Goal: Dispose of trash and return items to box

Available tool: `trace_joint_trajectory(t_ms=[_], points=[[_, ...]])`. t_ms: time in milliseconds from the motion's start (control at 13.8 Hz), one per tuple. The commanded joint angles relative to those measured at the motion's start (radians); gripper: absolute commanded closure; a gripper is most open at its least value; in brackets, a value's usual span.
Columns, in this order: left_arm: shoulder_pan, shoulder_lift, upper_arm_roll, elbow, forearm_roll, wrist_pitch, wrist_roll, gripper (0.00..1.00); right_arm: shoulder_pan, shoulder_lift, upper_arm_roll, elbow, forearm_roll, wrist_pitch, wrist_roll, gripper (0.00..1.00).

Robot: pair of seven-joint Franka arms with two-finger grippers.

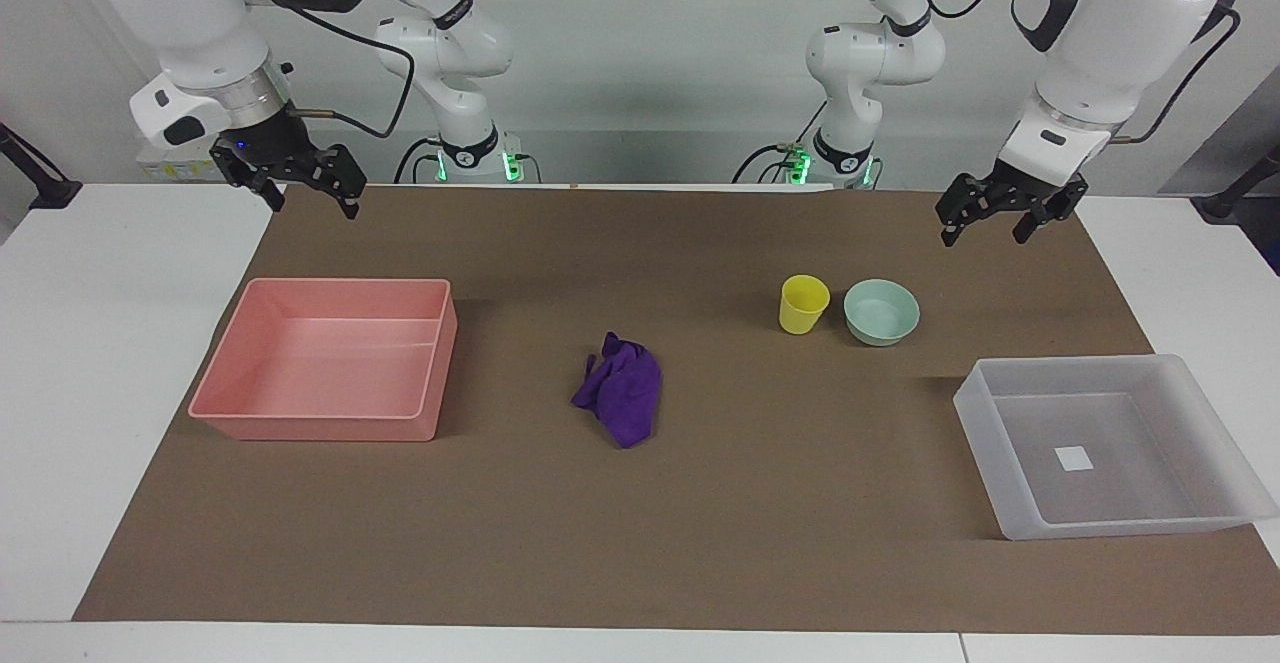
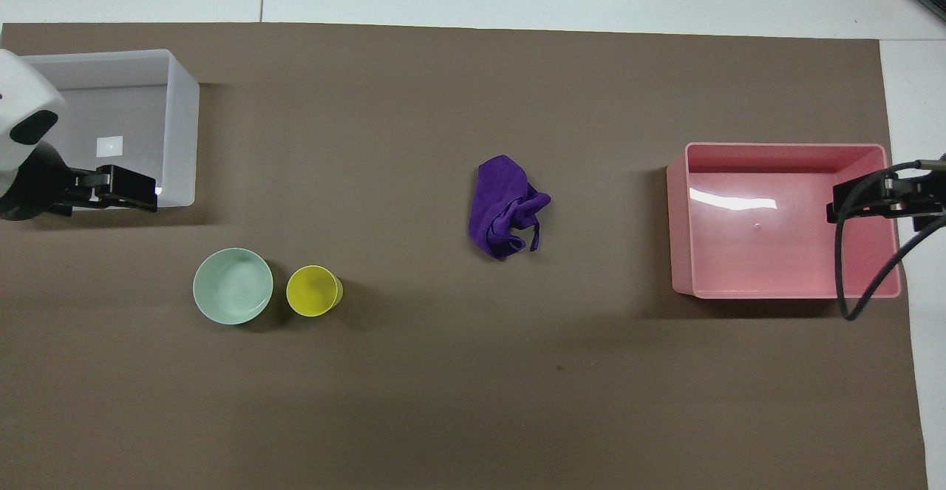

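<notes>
Purple cloth wad [image 1: 620, 401] lying mid-mat, at 8 o'clock from yellow plastic cup [image 1: 803, 304] | mint-green bowl [image 1: 881, 312] sitting beside cup | clear-white plastic bin [image 1: 1108, 460] at 4 o'clock from bowl | left gripper [image 1: 985, 222], right gripper [image 1: 310, 193] hanging open, holding nothing

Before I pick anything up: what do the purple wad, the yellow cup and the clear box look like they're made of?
Purple wad: soft cloth, matte, judging by its crumpled folds. Yellow cup: probably plastic, smooth, evenly coloured, thin-walled. Clear box: translucent, frosted-looking plastic; the brown mat shows dimly through its walls.
</notes>
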Motion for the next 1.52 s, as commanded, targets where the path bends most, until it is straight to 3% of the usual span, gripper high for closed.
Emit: trace_joint_trajectory(t_ms=[0,435,652,942,1159,1449], points=[[0.008,-0.018,-0.001,-0.009,-0.014,-0.005,0.024,0.0,-0.008,-0.07,0.007,-0.084,0.019,0.05,0.015,0.0],[0.004,-0.013,-0.001,-0.012,-0.012,-0.017,0.023,0.0,-0.005,-0.074,0.007,-0.091,0.018,0.057,0.009,0.0],[0.011,-0.015,-0.001,-0.012,-0.012,-0.092,0.03,0.0,0.005,-0.078,0.014,-0.1,0.019,0.059,0.014,0.0],[0.04,0.007,-0.001,-0.037,-0.012,-0.141,0.03,0.0,0.084,-0.098,0.02,-0.215,0.022,0.259,0.043,0.0],[0.056,-0.022,-0.001,-0.182,-0.012,-0.028,0.052,0.0,0.188,-0.051,0.021,-0.219,0.028,0.333,0.153,0.0],[0.051,-0.057,-0.001,-0.524,-0.012,0.327,0.104,0.0,0.307,0.075,0.021,-0.219,0.058,0.525,0.279,0.0]])
